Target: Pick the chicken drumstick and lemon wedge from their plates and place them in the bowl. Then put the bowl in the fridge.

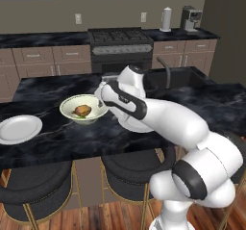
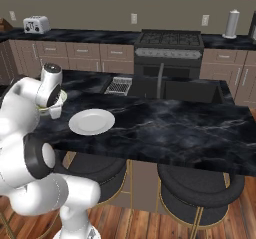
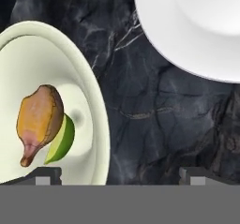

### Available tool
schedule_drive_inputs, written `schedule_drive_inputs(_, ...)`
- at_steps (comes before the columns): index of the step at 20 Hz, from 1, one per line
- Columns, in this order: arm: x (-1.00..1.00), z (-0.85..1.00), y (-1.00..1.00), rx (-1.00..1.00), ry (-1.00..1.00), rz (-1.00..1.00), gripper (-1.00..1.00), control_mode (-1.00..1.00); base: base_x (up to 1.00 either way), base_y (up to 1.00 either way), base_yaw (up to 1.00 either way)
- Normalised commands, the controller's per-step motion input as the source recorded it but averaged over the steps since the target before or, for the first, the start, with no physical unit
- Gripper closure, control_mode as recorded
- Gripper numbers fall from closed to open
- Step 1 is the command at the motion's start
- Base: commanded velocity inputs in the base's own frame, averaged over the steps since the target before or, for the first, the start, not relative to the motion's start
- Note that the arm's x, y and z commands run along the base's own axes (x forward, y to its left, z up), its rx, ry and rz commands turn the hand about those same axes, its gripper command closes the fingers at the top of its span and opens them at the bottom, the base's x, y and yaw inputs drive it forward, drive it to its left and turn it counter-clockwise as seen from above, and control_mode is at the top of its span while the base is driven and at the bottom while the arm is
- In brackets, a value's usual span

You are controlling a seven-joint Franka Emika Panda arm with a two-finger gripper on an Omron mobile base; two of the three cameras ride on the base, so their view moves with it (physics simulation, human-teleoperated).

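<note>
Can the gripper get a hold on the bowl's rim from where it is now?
Probably yes. The open gripper hovers just above the bowl, its near rim bare; the chicken drumstick and lemon wedge lie further inside.

Arm low, jaws wide apart

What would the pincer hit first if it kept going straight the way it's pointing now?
Probably the bare dark marble counter. In the hand view the open pincer straddles a strip of it, between the bowl rim by one fingertip and a white plate further off. One fingertip might clip the rim; depth is unclear.
</note>
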Motion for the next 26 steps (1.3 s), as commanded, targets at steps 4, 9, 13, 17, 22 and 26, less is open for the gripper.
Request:
schedule_drive_inputs(4,0.14,-0.18,0.1,0.0,0.04,0.04,-1.0,-1.0,0.0,0.0,0.0)
schedule_drive_inputs(9,0.02,-0.23,0.03,0.0,0.06,0.03,-1.0,-1.0,0.0,0.0,0.0)
schedule_drive_inputs(13,0.21,-0.03,0.05,0.02,0.0,0.03,-1.0,-1.0,0.0,0.0,0.0)
schedule_drive_inputs(17,0.26,-0.01,0.08,0.02,0.0,0.02,-1.0,-1.0,0.0,0.0,0.0)
schedule_drive_inputs(22,0.15,-0.14,0.08,0.0,0.0,0.0,-1.0,-1.0,0.0,0.0,0.0)
schedule_drive_inputs(26,0.1,-0.21,0.08,0.0,0.01,0.0,-1.0,-1.0,0.0,0.0,0.0)
